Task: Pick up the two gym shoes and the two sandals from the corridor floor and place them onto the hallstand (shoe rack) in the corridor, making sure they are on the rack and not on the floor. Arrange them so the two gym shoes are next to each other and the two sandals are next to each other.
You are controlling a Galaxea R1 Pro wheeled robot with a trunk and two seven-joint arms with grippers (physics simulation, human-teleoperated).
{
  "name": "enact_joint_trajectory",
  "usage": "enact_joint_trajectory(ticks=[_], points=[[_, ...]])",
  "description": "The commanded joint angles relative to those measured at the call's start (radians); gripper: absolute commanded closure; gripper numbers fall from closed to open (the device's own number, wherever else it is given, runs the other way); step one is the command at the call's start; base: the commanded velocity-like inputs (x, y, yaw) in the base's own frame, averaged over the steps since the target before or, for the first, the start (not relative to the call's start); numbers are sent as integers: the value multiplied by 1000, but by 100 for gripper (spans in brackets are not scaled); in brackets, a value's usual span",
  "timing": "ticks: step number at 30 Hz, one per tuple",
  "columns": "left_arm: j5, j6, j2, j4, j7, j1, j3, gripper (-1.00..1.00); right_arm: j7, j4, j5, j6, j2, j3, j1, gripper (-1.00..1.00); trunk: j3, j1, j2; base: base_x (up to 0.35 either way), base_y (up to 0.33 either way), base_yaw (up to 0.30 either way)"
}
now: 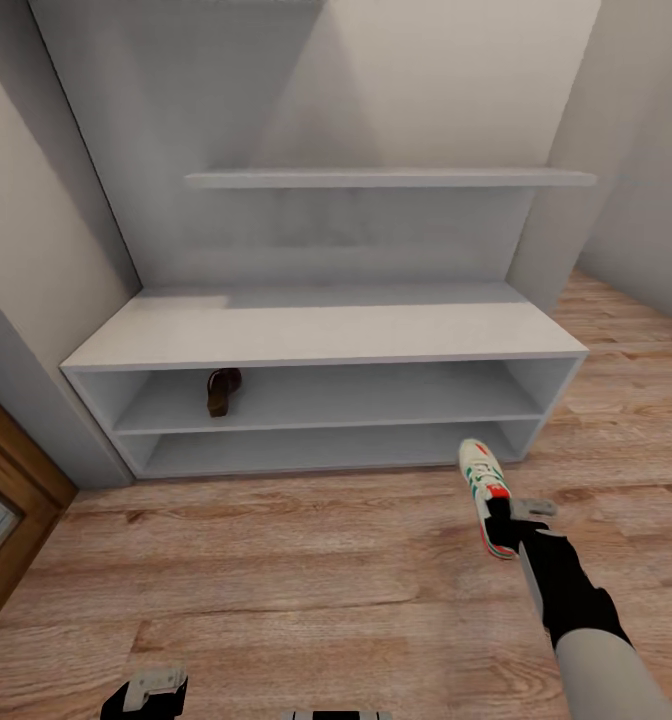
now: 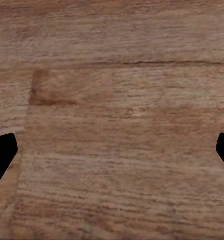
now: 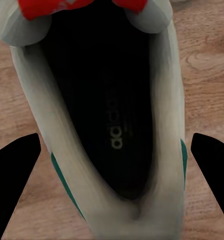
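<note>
The right pincer [image 1: 503, 520] is gripping 1 gym shoe [image 1: 484, 490] above the corridor floor [image 1: 306, 580], near the hallstand [image 1: 326, 335]. 1 brown sandal [image 1: 222, 391] is sitting in its upper bay at left. The left pincer [image 2: 112, 150] is hanging open over bare planks.

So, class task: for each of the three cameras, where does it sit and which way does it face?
Head: high up, looking down at the rack, a sandal on its upper shelf; right gripper at a sneaker.
Left wrist: faces bare floor; black fingertips at the edges.
Right wrist: looks into the sneaker, fingertips either side.
Shared: sneaker, floor.
</note>
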Motion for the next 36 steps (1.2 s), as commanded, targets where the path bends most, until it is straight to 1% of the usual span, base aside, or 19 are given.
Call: enact_joint_trajectory(ticks=[1,6,9,10,13,17,21,29,36], points=[[-10,-4,-1,1,0,-1,6,-100,9,-3,11,7,1,-3,-6,100,-1,0,0,0,0,0],[-10,-4,-1,0,0,-1,7,-100,9,-28,11,48,-1,1,-30,100,-1,0,0,0,0,0],[-10,-4,0,0,0,-1,8,-100,9,-78,11,111,-1,27,-37,100,-1,0,0,0,0,0],[-9,-4,1,0,0,-1,9,-100,9,-138,11,158,-1,57,-39,100,-1,0,0,0,0,0],[-9,-4,1,0,0,-1,9,-100,9,-178,11,181,-1,71,-40,100,-1,0,0,0,0,0],[-9,-4,1,0,0,-1,9,-100,9,-220,11,214,-1,78,-40,100,-1,0,0,0,0,0],[-9,-4,1,0,0,-1,9,-100,9,-248,11,236,-1,80,-40,100,-1,0,0,0,0,0],[-9,-4,2,0,0,-1,9,-100,9,-265,11,247,-1,81,-40,100,-1,0,0,23,0,0],[-9,-4,1,0,0,-1,7,-100,9,-267,11,248,-1,81,-40,100,-1,0,0,228,0,0]])
